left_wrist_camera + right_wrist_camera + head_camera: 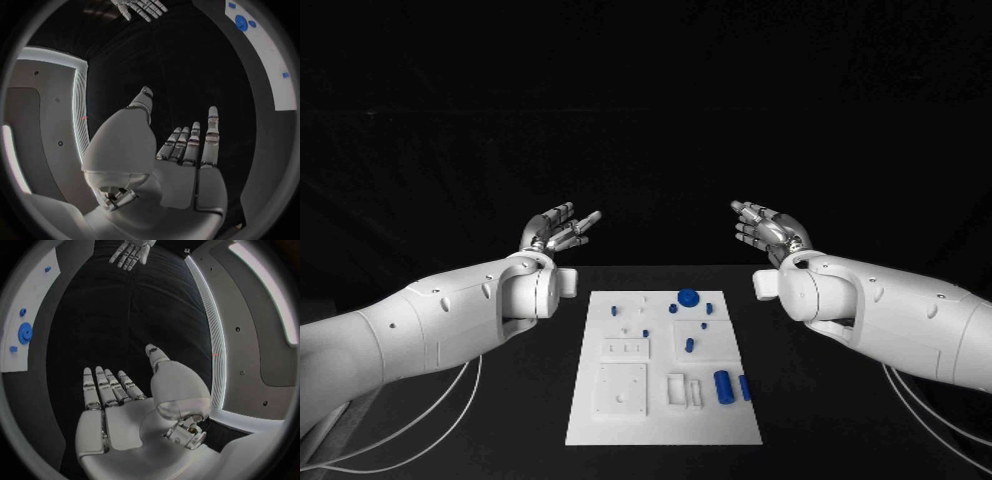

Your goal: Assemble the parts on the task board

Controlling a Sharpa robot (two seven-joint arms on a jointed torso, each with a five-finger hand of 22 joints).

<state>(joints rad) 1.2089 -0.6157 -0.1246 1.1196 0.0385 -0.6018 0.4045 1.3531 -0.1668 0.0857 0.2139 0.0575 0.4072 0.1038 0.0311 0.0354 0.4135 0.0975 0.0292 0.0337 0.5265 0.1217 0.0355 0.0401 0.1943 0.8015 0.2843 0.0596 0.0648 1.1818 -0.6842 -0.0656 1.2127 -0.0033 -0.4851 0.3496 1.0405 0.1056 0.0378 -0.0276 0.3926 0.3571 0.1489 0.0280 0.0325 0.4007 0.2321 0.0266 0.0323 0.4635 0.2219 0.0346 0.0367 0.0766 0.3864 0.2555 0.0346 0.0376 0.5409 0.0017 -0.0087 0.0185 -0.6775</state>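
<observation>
One white board (664,400) is lying flat in the middle of the black surface (848,420), running lengthwise away from the robot. Small blue parts are sitting on it: one round disc (688,295) near the far edge, one thick cylinder lying on its side toward the near right side with one slimmer blue piece (744,388) just beside it, one short peg (688,344) near the middle, and about five tiny blue bits scattered between the disc and the peg, too small to tell apart with certainty. Several white raised blocks and recesses are also showing on the board's near half. Two robot hands are hovering above the surface beyond the board's far end, one on each side and well apart from it. The left robot hand (558,231) is holding nothing, its fingers (210,135) stretched out and spread, the palm facing inward. The right robot hand (770,230) is likewise empty, its fingers (100,387) extended side by side. Thin white cables (444,405) are trailing under each arm at the near corners. Nothing is lying between either hand and the board.
</observation>
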